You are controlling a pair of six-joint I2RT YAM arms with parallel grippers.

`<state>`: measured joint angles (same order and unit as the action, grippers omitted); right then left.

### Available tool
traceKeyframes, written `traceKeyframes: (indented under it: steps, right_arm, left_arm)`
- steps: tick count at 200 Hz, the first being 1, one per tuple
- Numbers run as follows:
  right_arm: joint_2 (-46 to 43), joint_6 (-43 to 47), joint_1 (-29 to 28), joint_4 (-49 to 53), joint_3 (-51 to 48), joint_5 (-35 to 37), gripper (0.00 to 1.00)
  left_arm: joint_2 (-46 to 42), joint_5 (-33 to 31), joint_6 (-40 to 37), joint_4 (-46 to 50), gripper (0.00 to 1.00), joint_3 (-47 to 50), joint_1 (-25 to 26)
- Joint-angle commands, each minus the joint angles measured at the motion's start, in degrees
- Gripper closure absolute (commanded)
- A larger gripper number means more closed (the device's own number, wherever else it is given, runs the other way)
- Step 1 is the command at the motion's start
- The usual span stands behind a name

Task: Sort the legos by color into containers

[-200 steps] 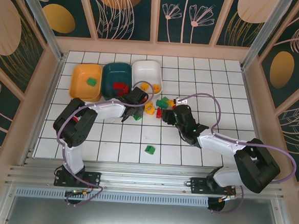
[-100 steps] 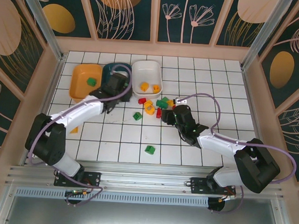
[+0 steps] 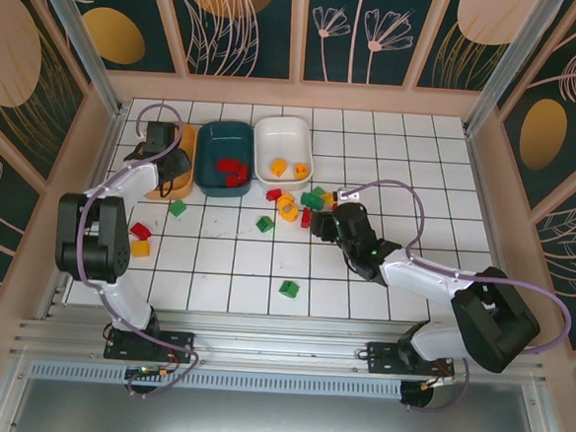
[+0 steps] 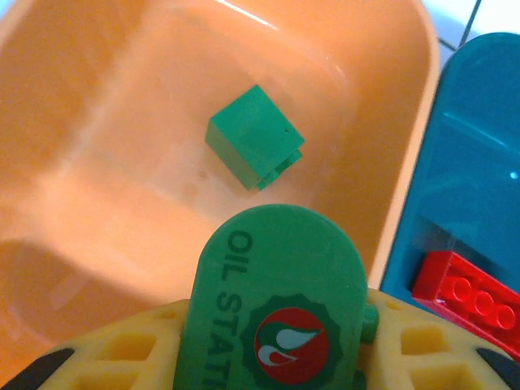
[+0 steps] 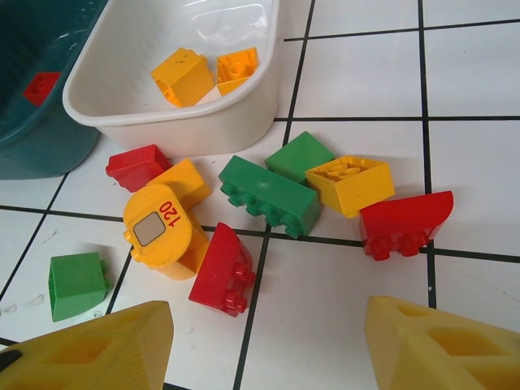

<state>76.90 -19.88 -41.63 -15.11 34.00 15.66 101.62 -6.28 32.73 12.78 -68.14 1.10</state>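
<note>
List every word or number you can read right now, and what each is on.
"OIL STAT", running off the left wrist view's lower edge, on the green sign piece.
"120", on the yellow rounded brick.
Nothing else legible.

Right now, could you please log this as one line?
left gripper: grips green sign lego over orange tray | right gripper: open near legos

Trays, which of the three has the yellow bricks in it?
The white tray, at the right end of the row, holds two yellow bricks. The teal tray holds red bricks, and the orange tray a green brick.
</note>
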Motion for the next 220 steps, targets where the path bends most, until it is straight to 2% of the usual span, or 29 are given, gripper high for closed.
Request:
traceKeyframes:
  steps: [1, 18, 24, 41, 80, 104, 132, 151, 196, 220]
  right_arm:
    - [-2.0, 0.5, -0.4, -0.9, 0.5, 2.8, 0.36]
    - [-2.1, 0.6, -0.4, -0.8, 0.5, 3.0, 0.36]
    - [-2.2, 0.7, -0.4, -0.8, 0.5, 3.1, 0.35]
    - [-2.5, 0.6, -0.4, -0.6, 0.5, 4.3, 0.33]
    - [-1.2, 0.0, 0.3, -0.8, 0.4, 4.4, 0.31]
    - [2.1, -0.1, 0.3, -1.4, 1.4, 1.9, 0.32]
    - [7.0, -0.4, 0.2, -2.0, 3.7, -2.1, 0.32]
    - [10.4, -1.3, 0.7, -1.8, 5.7, -5.6, 0.33]
    - [16.6, -2.2, 1.7, -1.0, 9.3, -8.2, 0.36]
    - [20.4, -2.2, 2.3, 0.1, 11.4, -10.1, 0.39]
  left_arm:
    - [3.3, 1.7, 1.8, 1.5, 0.76, -3.3, -1.7]
    - [5.0, 2.2, 2.2, 2.2, 0.62, -4.8, -1.9]
    - [5.2, 2.5, 2.3, 2.3, 0.54, -5.1, -1.9]
    - [4.4, 3.8, 2.4, 1.5, 0.41, -4.5, -1.9]
    - [-5.9, 6.9, 2.7, -1.6, 0.02, 1.1, -1.9]
    - [-16.8, 10.1, 4.8, -5.7, 0.02, 9.9, -1.9]
    - [-31.8, 17.1, 8.9, -12.9, 0.02, 26.5, -1.9]
    - [-40.6, 19.4, 9.4, -12.9, 0.02, 34.9, -1.9]
    - [-55.3, 21.3, 8.5, -4.6, 0.01, 42.0, -1.9]
    - [-59.8, 22.2, 9.6, -4.4, 0.02, 43.7, -1.9]
